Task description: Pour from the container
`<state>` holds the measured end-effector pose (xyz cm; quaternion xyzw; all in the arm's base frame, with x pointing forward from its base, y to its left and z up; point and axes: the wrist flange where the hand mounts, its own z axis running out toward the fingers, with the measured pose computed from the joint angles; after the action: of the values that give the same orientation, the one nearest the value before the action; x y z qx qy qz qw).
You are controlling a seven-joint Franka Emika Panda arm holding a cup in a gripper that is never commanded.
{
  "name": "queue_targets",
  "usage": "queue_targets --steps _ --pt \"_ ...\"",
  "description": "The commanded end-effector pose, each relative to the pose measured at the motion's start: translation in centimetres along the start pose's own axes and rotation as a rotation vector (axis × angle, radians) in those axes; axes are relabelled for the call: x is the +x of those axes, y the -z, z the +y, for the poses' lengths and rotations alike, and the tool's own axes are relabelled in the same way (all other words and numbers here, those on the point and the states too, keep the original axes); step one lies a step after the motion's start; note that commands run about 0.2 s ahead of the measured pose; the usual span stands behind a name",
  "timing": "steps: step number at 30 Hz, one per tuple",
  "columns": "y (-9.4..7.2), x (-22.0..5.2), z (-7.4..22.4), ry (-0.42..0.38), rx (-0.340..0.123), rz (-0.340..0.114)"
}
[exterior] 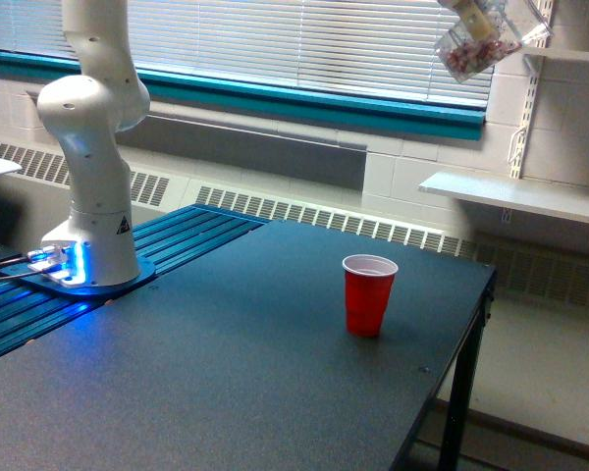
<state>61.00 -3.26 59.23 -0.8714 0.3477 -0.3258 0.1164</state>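
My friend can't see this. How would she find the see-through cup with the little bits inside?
Start at the long window with white blinds and follow it to the exterior view's top right corner. There, high above the dark table, hangs a small clear plastic cup, tilted. Unlike the opaque red plastic cup standing on the table, it shows reddish and whitish bits inside.

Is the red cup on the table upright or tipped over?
Upright: the red cup stands on its base on the table, open rim facing up.

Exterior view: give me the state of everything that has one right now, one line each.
Clear cup: held high at the frame's top, tilted, reddish and whitish bits inside, nothing pouring.
Red cup: upright on the table, mouth open, inside not visible.
Gripper: mostly cropped out; jaws cannot be judged.
Blinds: lowered.
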Motion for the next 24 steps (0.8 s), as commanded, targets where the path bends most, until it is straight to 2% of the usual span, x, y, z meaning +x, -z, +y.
queue_targets --steps 1,3,4,9,12,21,24 --pt "2.6 -1.1 2.4 -0.037 0.041 -0.045" --pt "2.7 -1.1 4.5 -0.051 0.010 -0.051" --pt "3.2 -0.9 5.1 -0.053 0.003 -0.046" --pt "7.3 0.8 7.4 -0.120 0.002 0.008" --pt "9.6 1.6 8.9 -0.182 0.016 0.030" --pt "14.8 -1.9 9.2 -0.207 0.081 0.020" --pt "13.7 -3.5 10.0 -0.211 0.065 -0.015"
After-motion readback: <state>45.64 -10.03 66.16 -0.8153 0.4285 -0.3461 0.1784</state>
